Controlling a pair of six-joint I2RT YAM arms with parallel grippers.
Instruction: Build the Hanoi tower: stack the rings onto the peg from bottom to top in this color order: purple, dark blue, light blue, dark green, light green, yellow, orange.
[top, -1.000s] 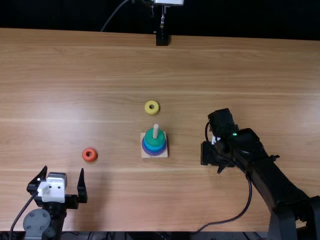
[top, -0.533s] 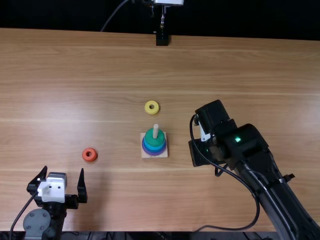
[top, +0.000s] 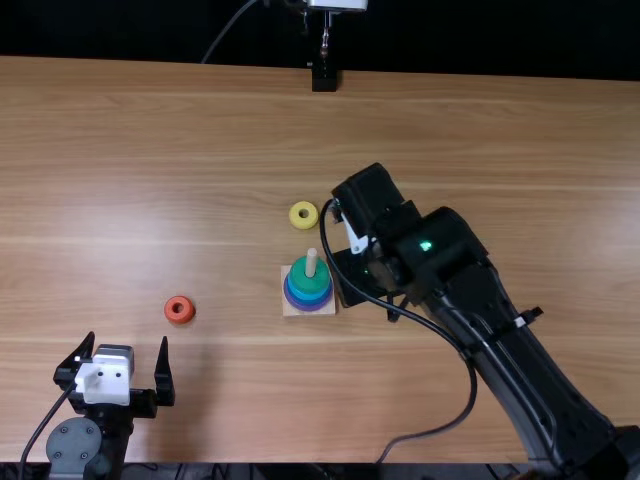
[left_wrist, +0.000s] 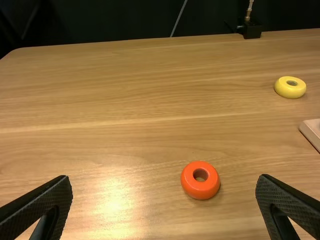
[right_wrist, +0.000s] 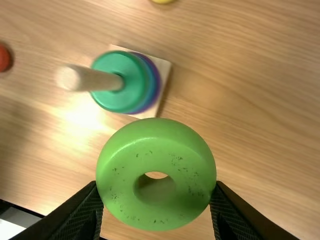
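Right of the peg, my right gripper (top: 350, 275) hangs over the table; in the right wrist view my right gripper (right_wrist: 156, 195) is shut on the light green ring (right_wrist: 117, 165). The wooden peg (top: 312, 262) holds purple, dark blue or light blue, and a dark green ring (top: 302, 280) on top. A yellow ring (top: 304, 224) lies behind the peg's base (top: 289, 309). The orange ring (top: 179, 319) lies flat to the left. My left gripper (top: 120, 362) stands open at the near left, and in the left wrist view my left gripper (left_wrist: 165, 200) has nothing between its fingers.
A black stand (top: 324, 78) is at the table's far edge. The right arm (top: 480, 300) spans the near right of the table, with a cable (top: 440, 330) looping beside it.
The right arm has swung left across the table, bringing its gripper close to the peg's right side. The left arm and the rings on the table have stayed still.
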